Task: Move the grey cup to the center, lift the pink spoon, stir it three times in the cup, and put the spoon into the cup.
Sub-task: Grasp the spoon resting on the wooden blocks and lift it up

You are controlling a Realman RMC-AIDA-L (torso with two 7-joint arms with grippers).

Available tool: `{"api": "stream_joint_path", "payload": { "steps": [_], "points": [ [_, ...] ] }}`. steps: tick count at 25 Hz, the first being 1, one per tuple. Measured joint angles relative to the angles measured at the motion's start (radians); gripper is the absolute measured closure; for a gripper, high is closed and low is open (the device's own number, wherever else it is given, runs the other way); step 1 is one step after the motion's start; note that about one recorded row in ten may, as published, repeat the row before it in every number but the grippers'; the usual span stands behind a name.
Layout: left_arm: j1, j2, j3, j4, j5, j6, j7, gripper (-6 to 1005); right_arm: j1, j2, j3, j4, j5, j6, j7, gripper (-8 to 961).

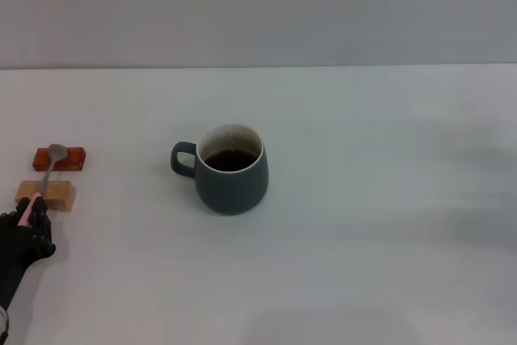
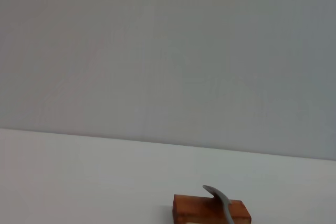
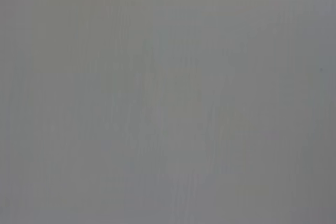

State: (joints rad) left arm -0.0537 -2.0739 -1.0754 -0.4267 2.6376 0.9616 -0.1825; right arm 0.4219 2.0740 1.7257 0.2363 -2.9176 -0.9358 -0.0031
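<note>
The grey cup (image 1: 230, 169) stands near the table's middle, handle toward the left, with dark liquid inside. The pink spoon (image 1: 48, 169) lies at the far left across a reddish-brown block (image 1: 59, 157) and a tan wooden block (image 1: 46, 194), its metal bowl over the red block. My left gripper (image 1: 31, 209) is at the spoon's pink handle end, just in front of the tan block, fingers around the handle tip. The left wrist view shows the spoon's bowl (image 2: 220, 199) on the red block (image 2: 210, 209). The right gripper is out of view.
The white table (image 1: 363, 240) runs to a grey wall at the back. The right wrist view shows only plain grey.
</note>
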Motion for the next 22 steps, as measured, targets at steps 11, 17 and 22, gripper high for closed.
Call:
{"api": "stream_joint_path", "payload": {
  "steps": [11, 17, 22],
  "points": [
    [0.001, 0.0, 0.0, 0.0, -0.002, 0.0, -0.014, 845, -0.001, 0.0, 0.0, 0.0, 0.0, 0.0, 0.0, 322],
    [0.003, 0.0, 0.0, 0.0, -0.002, 0.001, -0.025, 847, -0.002, 0.0, 0.0, 0.0, 0.0, 0.0, 0.0, 321],
    [0.003, 0.001, 0.0, 0.0, -0.002, 0.003, -0.037, 849, -0.002, 0.0, 0.0, 0.0, 0.0, 0.0, 0.0, 323]
  ]
}}
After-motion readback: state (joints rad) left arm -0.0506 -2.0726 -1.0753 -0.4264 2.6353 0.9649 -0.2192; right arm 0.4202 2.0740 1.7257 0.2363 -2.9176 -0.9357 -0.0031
